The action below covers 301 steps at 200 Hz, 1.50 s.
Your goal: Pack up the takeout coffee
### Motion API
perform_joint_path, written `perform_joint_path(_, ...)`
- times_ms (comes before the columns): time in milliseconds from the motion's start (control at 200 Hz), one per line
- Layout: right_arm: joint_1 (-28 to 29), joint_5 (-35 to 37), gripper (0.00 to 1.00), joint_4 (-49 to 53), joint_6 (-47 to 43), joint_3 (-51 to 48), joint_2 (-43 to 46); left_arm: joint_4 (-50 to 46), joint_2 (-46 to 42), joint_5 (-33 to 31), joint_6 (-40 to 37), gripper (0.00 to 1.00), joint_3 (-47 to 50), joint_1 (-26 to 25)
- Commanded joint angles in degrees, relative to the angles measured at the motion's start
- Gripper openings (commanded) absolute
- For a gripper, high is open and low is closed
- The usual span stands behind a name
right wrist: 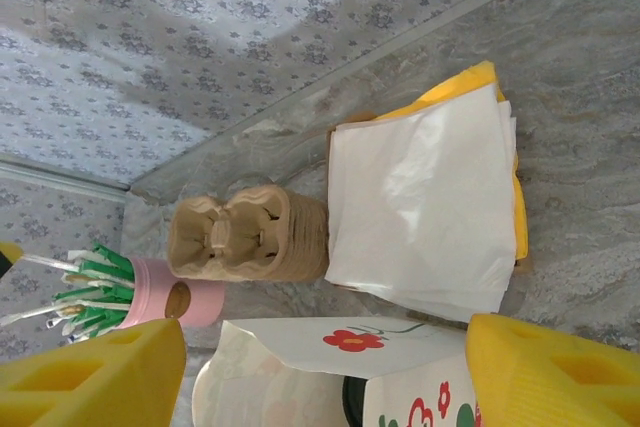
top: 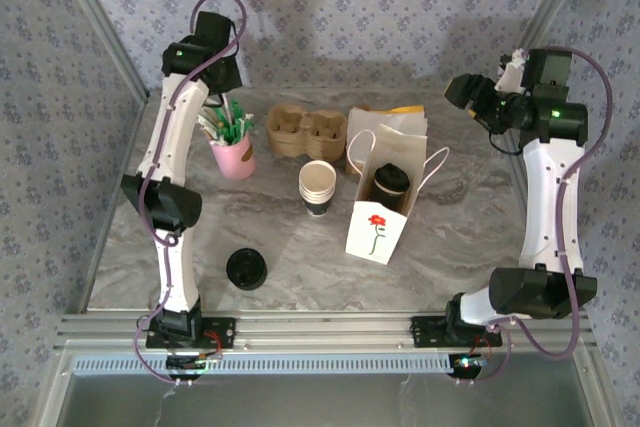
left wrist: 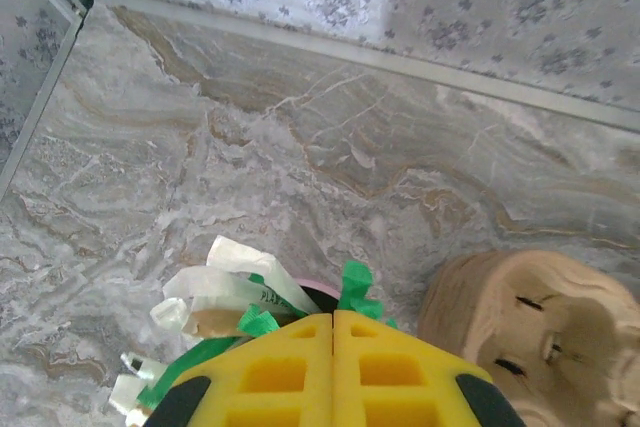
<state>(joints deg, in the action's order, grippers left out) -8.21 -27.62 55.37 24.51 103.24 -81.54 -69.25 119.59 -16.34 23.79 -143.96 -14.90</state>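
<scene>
Marble table [top: 470, 247], takeout coffee [top: 391, 183] in white bag [top: 377, 234], well apart from right claw [right wrist: 322, 342]

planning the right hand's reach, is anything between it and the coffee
Nothing visible blocks it from above. The takeout coffee already sits inside the white bag, lid showing. Only the bag's own walls and handles stand around it. The right hand is open.

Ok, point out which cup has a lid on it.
The dark cup standing inside the flowered bag; the stacked white cups beside it are lidless.
</scene>
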Motion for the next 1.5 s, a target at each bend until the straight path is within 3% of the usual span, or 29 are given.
perform_joint_path(0, 0.5, 0.7, 0.76, 2.3, -0.9, 3.1, 1.9, -1.7, -3.4, -0.7, -1.0, 0.0, -1.6, -1.3)
perform_joint_path(425, 1.2, -3.6, 0.76, 1.7, -0.7, 4.1, 5.9, 1.7, -11.2, 6.5, -7.2, 0.0, 2.9, -2.7)
perform_joint_path(705, 4.1, -9.3, 0.75, -11.1, 5.3, 0.2, 10.8, 8.1, -18.8, 9.4, -3.9, 0.0, 0.7, -4.9)
perform_joint_path(830, 6.5, -10.7, 0.74, -16.0, 7.5, -0.5, 13.3, 8.8, -20.3, 16.4, -3.8, 0.0, -2.5, -5.5)
perform_joint_path(959, 10.4, -9.5, 0.74, -17.4, 4.9, 0.6, 15.2, 12.3, -22.0, 30.2, -2.7, 0.0, -3.2, -6.5)
perform_joint_path(1054, 12.7, -9.5, 0.73, -14.6, 3.1, 3.5, 14.9, 13.7, -22.0, 37.6, -1.8, 0.0, -5.4, -9.0)
perform_joint_path(1149, 14.6, -7.4, 0.72, -9.1, 3.1, 7.6, 13.6, 15.2, -22.0, 40.3, -2.1, 0.0, -6.8, -13.2)
perform_joint_path(1349, 13.7, 3.1, 0.72, 3.2, 5.8, 14.2, 12.7, 16.1, -22.6, 39.7, -4.4, 0.0, -8.4, -21.3)
perform_joint_path(1499, 10.8, 6.6, 0.72, 4.1, 7.7, 12.9, 14.7, 15.6, -23.1, 37.5, -5.1, 0.0, -8.1, -27.4)
